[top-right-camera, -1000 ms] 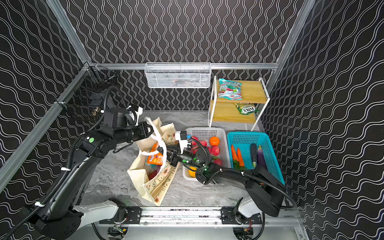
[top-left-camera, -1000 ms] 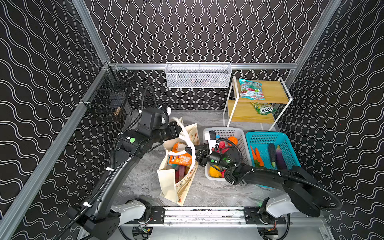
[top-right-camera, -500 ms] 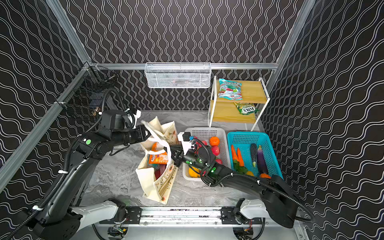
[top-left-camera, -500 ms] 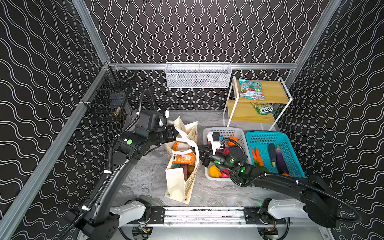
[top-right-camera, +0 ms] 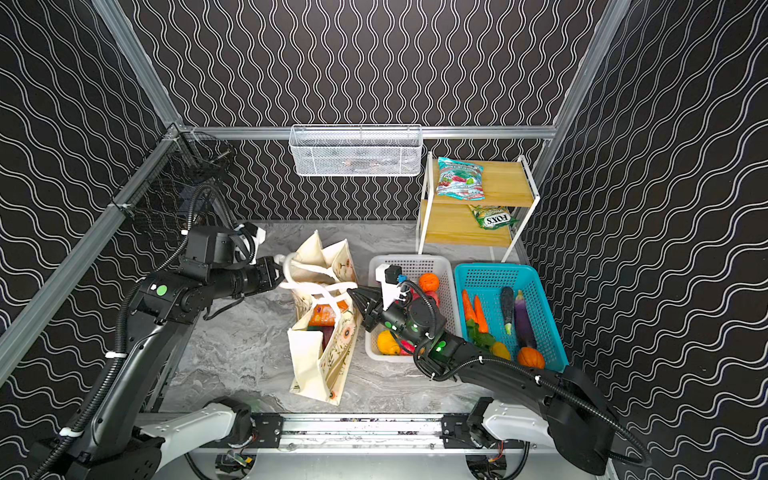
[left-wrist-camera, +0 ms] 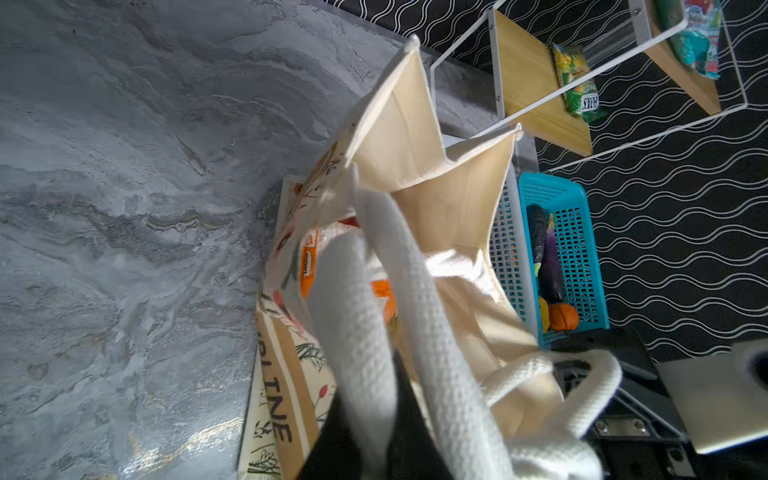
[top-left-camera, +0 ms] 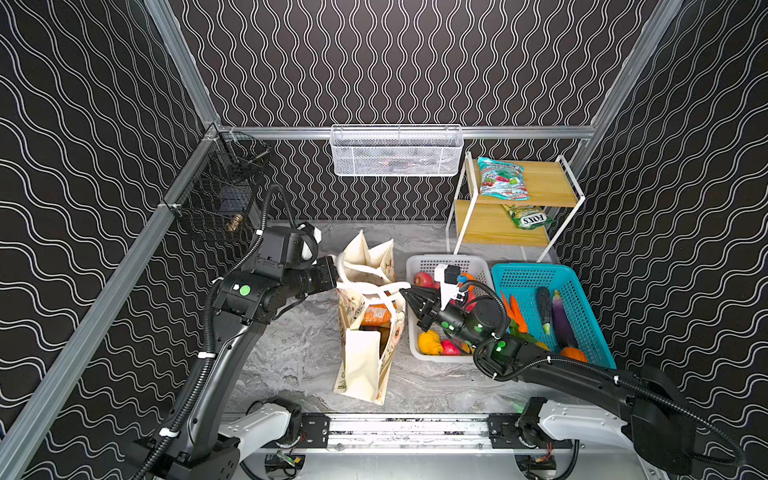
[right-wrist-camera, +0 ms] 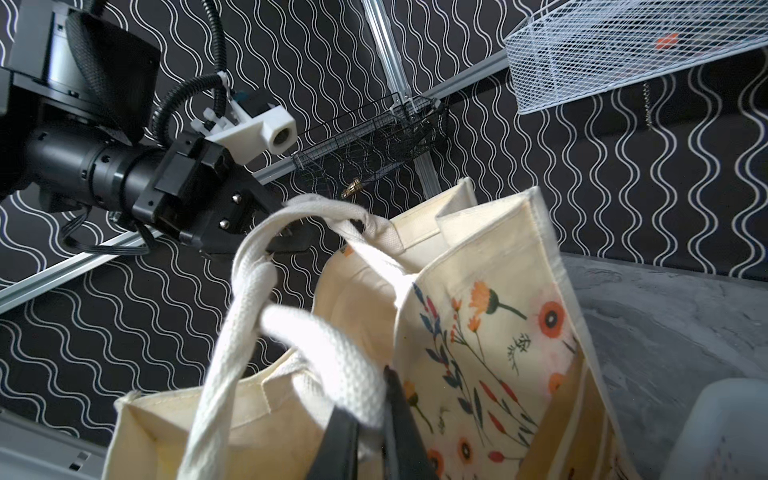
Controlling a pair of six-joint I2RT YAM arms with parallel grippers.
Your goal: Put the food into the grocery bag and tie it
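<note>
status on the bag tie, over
Left tool and right tool each shut on a strap. Bag upright, packet inside, handles crossed. Nothing blocking.

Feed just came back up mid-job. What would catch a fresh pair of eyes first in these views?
The cream bag stands mid-table, its white straps crossed over the mouth and stretched between the left gripper and the right gripper, each shut on a strap. An orange packet shows inside it. To its right in both top views sit a white basket and a teal basket of toy produce.
</note>
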